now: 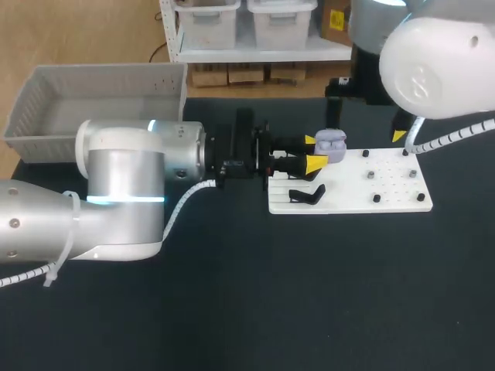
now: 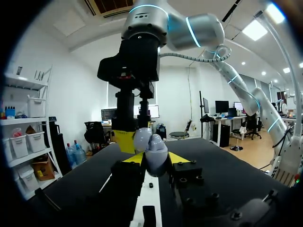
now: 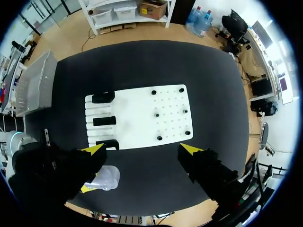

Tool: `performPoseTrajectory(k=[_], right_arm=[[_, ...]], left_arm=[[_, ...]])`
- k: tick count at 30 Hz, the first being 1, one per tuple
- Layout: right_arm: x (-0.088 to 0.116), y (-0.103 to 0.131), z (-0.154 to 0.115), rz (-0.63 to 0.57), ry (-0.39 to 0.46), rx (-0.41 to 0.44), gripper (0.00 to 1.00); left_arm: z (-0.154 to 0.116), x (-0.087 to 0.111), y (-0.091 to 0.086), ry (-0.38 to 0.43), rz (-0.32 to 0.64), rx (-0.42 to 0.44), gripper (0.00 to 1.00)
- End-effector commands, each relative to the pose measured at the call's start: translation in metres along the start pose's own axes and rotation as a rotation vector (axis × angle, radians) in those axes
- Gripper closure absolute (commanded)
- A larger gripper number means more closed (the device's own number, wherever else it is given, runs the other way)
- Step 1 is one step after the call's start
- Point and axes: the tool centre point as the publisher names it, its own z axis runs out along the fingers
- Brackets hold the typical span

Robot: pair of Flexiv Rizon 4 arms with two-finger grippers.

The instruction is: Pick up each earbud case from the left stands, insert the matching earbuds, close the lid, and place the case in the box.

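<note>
The lavender earbud case [image 1: 331,144] is sitting between the two yellow tips of the left pincer [image 1: 312,152], which is gripping it from both sides. From the head view it is hanging over the far corner of a white board [image 1: 387,197], at the end where the black stands [image 1: 307,195] are standing. In the left wrist view the case is showing two rounded lobes; whether its lid is up cannot be told. The right pincer [image 3: 142,149] is hovering above with its fingers spread wide and holding nothing, one finger lying just over the case. Small black pegs [image 1: 377,199] are dotting the board's other end. The board is resting on the dark worktop [image 1: 309,294], and the grey box [image 1: 46,100] is sitting well apart at the far left corner.
</note>
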Motion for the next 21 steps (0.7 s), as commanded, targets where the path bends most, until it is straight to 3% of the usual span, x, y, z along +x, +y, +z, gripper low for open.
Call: performPoseTrajectory(k=[1,8,14,18,21], right_arm=[[0.007,0.0,-0.001,-0.011,0.001,0.0,0.0],[0.012,0.0,-0.001,-0.008,-0.019,0.006,0.0],[0.013,-0.024,-0.028,0.097,-0.224,-0.075,0.0],[0.027,-0.045,-0.051,0.056,-0.364,-0.098,0.0],[0.041,-0.058,-0.063,0.007,-0.421,-0.129,0.0]], left_arm=[[0.0,0.0,-0.001,-0.001,0.003,-0.007,1.0],[0.0,0.0,-0.001,-0.001,0.003,-0.007,1.0],[0.0,0.0,-0.001,-0.001,0.003,-0.007,1.0],[-0.003,-0.003,-0.001,0.006,0.003,-0.014,1.0],[-0.013,-0.013,0.001,0.023,-0.014,-0.052,1.0]])
